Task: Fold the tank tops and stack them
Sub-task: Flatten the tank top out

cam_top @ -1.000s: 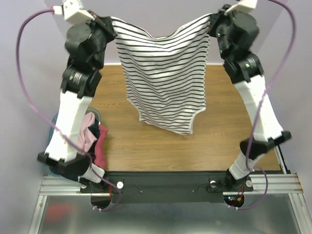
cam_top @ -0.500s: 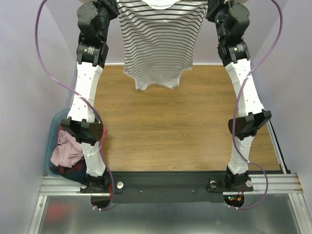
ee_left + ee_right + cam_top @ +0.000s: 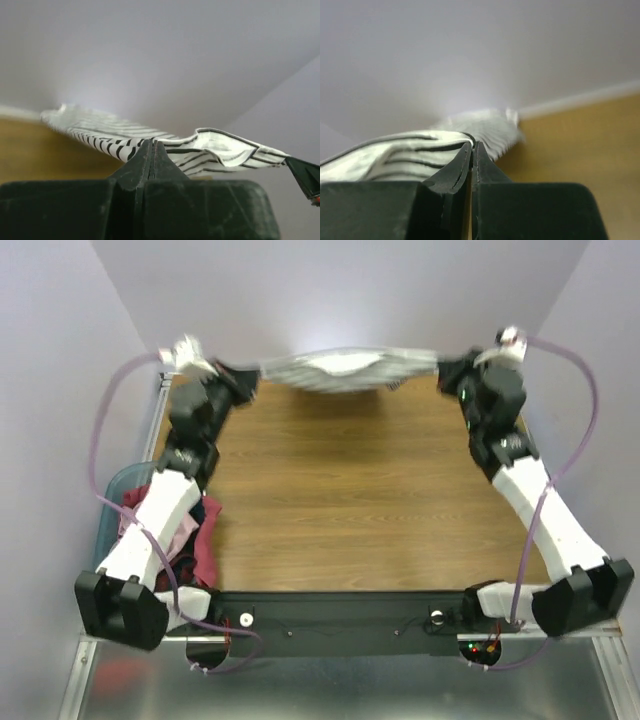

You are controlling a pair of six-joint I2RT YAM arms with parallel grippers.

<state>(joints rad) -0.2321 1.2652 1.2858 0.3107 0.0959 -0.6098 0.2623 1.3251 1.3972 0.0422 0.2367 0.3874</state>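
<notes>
Brings white black-striped cloth tank top [image 3: 345,370] down from high overhead hang to flat stretch still high above wooden table [image 3: 350,500].
Keeps left gripper [image 3: 152,142] and right gripper [image 3: 472,145] clamped fully shut on opposite ends of top, with only thin fold in each pinch. Holds cloth taut between them, high above table. Risks draping half off back edge if laid down here; risks slipping out of thin pinch if pulled harder; risks bunching if lowered unevenly. Leaves pink and dark red tops [image 3: 200,545] heaped in translucent light-blue plastic tub [image 3: 107,515] at near left, untouched.
</notes>
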